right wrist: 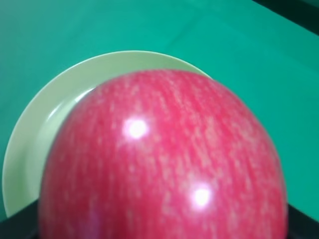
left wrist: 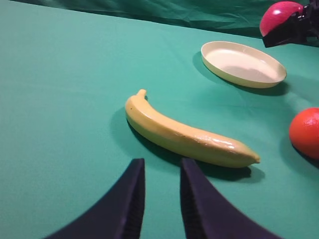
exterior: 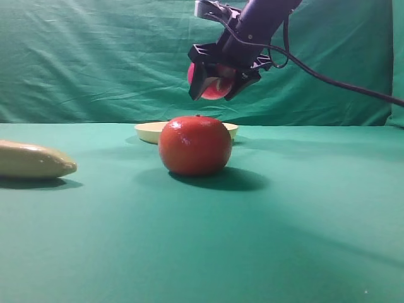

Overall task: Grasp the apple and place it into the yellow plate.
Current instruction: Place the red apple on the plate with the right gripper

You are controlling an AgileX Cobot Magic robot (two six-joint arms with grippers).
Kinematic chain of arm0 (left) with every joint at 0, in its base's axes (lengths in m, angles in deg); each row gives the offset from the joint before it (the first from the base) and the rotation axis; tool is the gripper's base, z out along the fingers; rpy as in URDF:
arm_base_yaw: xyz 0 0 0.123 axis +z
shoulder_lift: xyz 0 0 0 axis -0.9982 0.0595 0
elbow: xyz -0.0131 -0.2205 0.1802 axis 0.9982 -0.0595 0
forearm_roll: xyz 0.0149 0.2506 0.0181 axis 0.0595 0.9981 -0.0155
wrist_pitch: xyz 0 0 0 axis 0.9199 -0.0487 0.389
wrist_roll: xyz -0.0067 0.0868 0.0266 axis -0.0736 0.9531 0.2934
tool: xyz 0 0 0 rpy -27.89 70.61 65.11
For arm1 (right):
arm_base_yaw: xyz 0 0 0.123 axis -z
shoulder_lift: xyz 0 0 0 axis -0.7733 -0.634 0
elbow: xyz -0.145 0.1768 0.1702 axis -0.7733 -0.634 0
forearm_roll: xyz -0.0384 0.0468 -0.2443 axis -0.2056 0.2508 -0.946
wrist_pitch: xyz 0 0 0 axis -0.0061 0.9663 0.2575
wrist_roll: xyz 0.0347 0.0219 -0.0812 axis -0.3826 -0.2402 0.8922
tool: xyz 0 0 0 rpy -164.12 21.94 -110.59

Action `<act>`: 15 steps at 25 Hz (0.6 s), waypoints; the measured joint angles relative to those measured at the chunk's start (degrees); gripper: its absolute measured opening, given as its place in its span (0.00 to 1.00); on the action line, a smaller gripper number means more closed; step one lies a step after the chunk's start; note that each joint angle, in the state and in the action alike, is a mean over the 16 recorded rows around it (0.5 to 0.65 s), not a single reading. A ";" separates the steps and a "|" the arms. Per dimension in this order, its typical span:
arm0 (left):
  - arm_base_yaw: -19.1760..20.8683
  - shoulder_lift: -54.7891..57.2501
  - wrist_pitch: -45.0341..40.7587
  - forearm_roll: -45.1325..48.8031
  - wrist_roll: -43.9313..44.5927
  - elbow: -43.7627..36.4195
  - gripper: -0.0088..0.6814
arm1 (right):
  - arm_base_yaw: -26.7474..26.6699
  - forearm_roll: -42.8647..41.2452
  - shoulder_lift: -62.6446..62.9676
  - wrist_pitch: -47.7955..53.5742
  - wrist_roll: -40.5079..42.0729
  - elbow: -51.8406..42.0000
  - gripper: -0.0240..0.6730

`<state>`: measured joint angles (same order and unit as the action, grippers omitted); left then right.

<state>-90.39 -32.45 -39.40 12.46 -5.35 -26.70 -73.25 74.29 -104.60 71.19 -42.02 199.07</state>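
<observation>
My right gripper is shut on the crimson apple and holds it in the air above the yellow plate. In the right wrist view the apple fills most of the frame, with the plate directly below and behind it. In the left wrist view the apple shows at the top right above the plate. My left gripper hovers low over the cloth near the banana, its fingers a narrow gap apart, holding nothing.
An orange-red tomato-like fruit sits in front of the plate, also at the left wrist view's right edge. A pale yellow banana lies on the green cloth at the left. A green backdrop hangs behind.
</observation>
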 joint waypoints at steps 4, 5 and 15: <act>-0.03 0.00 0.00 0.00 0.00 0.00 0.24 | 0.00 0.30 -0.49 0.91 0.14 0.09 0.83; -0.05 0.00 0.00 0.00 0.00 0.00 0.24 | 0.00 0.32 -0.61 1.15 0.19 0.10 0.85; -0.16 0.00 0.00 0.00 0.00 0.00 0.24 | 0.00 -2.39 0.26 3.58 0.72 0.60 0.93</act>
<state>-90.55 -32.45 -39.40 12.46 -5.35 -26.70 -73.25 71.90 -104.34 74.76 -41.30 199.67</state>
